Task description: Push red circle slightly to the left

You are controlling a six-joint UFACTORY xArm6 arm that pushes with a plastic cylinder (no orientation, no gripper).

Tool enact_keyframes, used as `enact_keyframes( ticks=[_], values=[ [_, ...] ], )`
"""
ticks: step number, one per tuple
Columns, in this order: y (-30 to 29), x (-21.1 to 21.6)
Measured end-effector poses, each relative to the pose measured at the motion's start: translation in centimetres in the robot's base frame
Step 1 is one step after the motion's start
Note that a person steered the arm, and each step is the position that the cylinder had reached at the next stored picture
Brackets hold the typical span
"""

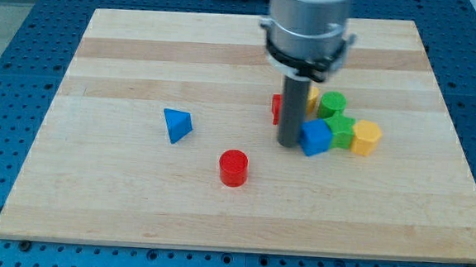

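The red circle (pixel 233 167) is a short red cylinder standing on the wooden board (pixel 134 202), a little below the board's middle. My tip (pixel 289 144) is up and to the right of it, with a clear gap between them. The tip stands just left of a blue cube (pixel 314 137) and just below a red block (pixel 277 109) that the rod partly hides.
A cluster to the tip's right holds a green block (pixel 332 104), a second green block (pixel 340 129), a yellow block (pixel 366 137) and another yellow block (pixel 311 94) behind the rod. A blue triangle (pixel 176 125) lies to the red circle's upper left.
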State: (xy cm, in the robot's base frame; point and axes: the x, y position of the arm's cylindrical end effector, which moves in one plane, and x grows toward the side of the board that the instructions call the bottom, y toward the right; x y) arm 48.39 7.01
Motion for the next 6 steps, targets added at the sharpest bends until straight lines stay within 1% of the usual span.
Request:
enact_keyframes(
  ticks=[1, 2, 3, 5, 6],
  values=[
    [1.5, 3.3],
    [-2.4, 4.8],
    [-8.4, 4.6],
    [-9.1, 2.6],
    [-13.5, 3.0]
  ],
)
